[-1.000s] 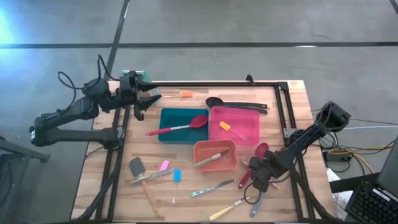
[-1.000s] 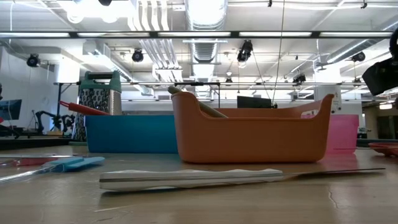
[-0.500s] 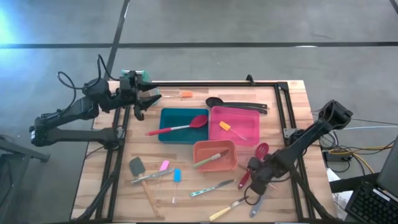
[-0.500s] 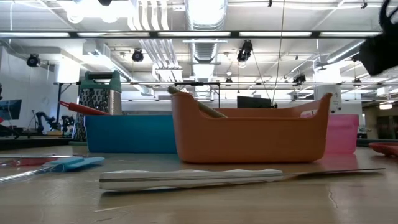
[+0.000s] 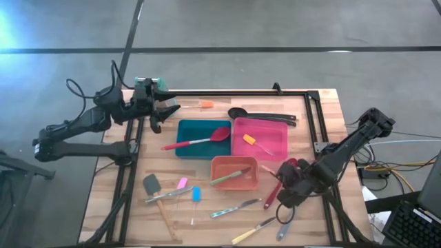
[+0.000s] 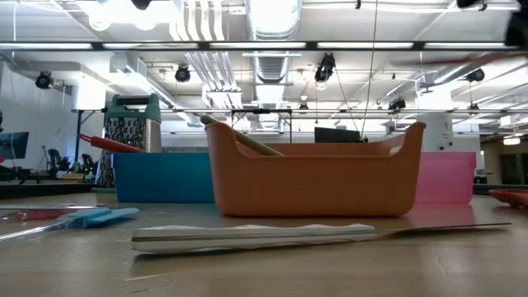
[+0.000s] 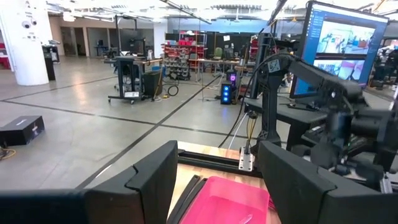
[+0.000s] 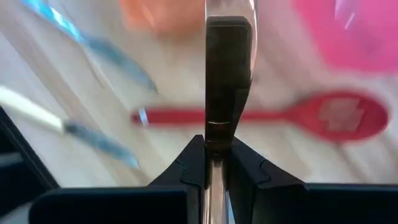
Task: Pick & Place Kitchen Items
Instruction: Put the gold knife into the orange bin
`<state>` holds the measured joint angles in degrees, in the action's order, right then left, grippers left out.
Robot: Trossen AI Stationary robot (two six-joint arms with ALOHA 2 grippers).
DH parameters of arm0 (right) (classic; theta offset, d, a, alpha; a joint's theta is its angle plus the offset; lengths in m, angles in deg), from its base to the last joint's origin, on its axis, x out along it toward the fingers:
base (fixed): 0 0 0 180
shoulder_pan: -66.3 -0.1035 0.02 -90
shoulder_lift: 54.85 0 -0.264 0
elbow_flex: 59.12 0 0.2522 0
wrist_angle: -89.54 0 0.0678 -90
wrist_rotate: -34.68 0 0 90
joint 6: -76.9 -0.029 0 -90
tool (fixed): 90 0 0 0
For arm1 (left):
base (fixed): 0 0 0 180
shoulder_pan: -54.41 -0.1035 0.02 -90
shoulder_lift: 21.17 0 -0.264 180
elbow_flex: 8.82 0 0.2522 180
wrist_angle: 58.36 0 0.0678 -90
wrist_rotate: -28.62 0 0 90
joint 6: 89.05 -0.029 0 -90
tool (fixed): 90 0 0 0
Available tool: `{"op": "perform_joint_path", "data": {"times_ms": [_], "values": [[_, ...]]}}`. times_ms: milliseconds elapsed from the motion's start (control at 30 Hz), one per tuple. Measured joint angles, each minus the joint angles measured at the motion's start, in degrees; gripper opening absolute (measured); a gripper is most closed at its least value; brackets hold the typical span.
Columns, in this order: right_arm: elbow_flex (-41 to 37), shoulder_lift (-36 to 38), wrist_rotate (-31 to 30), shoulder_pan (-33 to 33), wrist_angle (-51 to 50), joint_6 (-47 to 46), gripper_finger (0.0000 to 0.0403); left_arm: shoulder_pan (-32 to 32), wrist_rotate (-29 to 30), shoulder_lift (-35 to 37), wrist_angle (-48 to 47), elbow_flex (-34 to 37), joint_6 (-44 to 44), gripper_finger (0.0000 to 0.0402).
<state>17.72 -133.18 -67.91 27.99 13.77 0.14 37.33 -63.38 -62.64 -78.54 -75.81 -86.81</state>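
My right tool (image 5: pixel 288 195) is clenched on a slim dark-handled utensil (image 8: pixel 227 59), its fingers (image 8: pixel 189 163) pinched tight around the shaft, above the front right of the tabletop (image 5: pixel 331 103). Just beneath lies a red spoon (image 8: pixel 261 116), beside the orange tray (image 5: pixel 234 173) holding a green-handled utensil. Pastel-handled knives (image 5: pixel 236 207) lie nearby. My left tool (image 7: pixel 217 180) hangs released over the far left corner.
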Motion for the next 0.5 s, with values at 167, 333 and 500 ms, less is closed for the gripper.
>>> {"op": "perform_joint_path", "data": {"times_ms": [167,333,500], "values": [[4.8,0.4,-13.2,0.8,-0.6,0.2,0.0029,0.0,-0.2,-2.3,0.0,0.0,1.5,0.0229],[9.0,0.5,-25.8,2.7,0.8,1.5,0.0030,0.0,-1.5,-5.7,0.0,0.0,3.6,0.0229],[11.8,0.8,-30.0,5.9,6.6,8.1,0.0030,0.0,-5.0,-9.9,2.7,0.0,5.5,0.0229]]}}
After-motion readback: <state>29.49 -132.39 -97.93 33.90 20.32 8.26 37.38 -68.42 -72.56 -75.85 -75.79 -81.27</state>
